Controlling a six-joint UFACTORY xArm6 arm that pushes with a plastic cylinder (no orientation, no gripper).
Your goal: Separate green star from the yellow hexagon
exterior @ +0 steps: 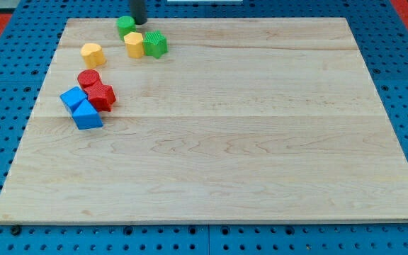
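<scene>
The green star (156, 44) sits near the board's top left and touches the right side of the yellow hexagon (134, 44). A second green block (125, 26), of unclear shape, lies just above and left of the hexagon. My tip (139, 23) is at the board's top edge, right beside that second green block and a little above the hexagon and the star. It touches neither the hexagon nor the star.
Another yellow block (92, 54) lies to the left of the pair. Lower left is a tight cluster: a red round block (88, 78), a red star-like block (102, 96), a blue cube (72, 97) and a blue triangular block (87, 115). The wooden board (246, 142) rests on a blue pegboard.
</scene>
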